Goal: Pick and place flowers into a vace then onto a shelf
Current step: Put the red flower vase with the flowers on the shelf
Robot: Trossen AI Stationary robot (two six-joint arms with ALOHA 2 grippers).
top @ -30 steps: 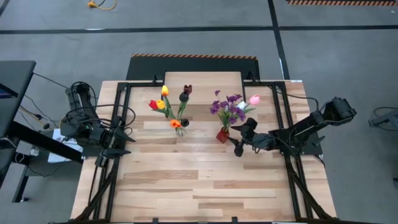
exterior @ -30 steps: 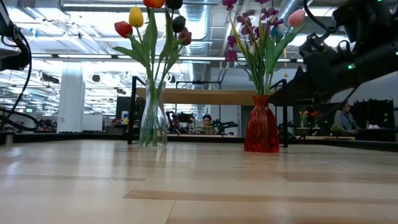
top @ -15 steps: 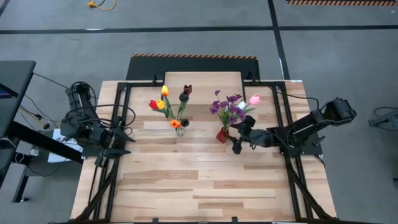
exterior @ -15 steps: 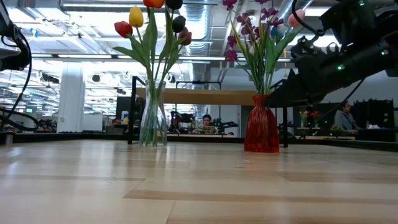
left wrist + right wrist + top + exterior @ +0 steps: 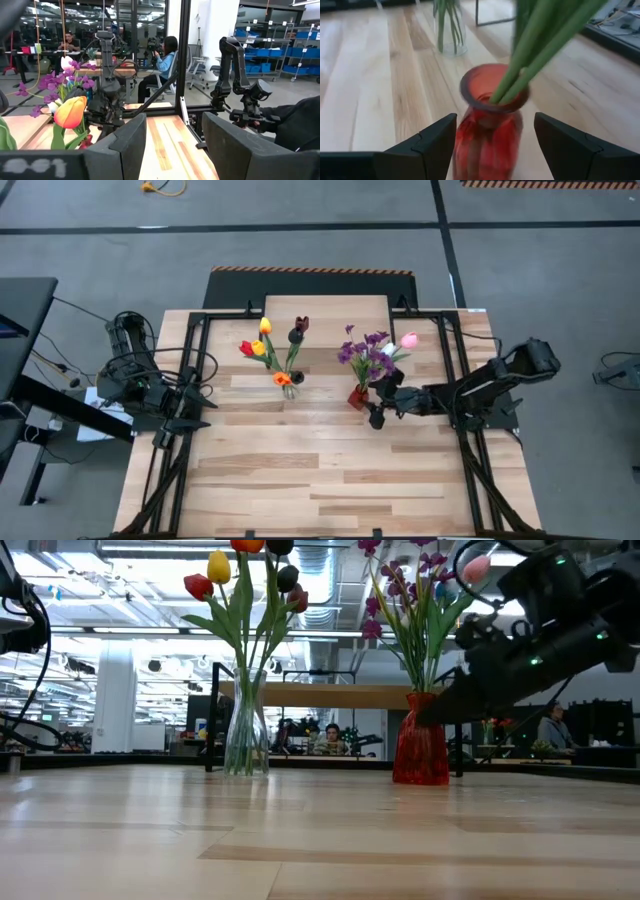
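Note:
A red vase (image 5: 487,135) stands on the wooden table and holds purple blossoms (image 5: 365,352) and a pink tulip (image 5: 409,340). Their green stems (image 5: 530,55) go down into its neck. My right gripper (image 5: 495,117) is open, with a finger on either side of the vase's body; I see no touch. A clear glass vase (image 5: 246,730) to the left holds yellow, red, orange and dark tulips (image 5: 272,352). The shelf (image 5: 328,310) stands at the table's far middle. My left gripper (image 5: 175,145) waits open at the left edge (image 5: 203,408).
Black frame rails (image 5: 190,370) run along both sides of the table. The near half of the wood top (image 5: 320,480) has free room. Beyond the table, people (image 5: 331,738) sit at desks in the room.
My right gripper has moved toward the table's left edge and slightly down, closing in on the red vase until its open fingers flank it. The vases and flowers have stayed where they were.

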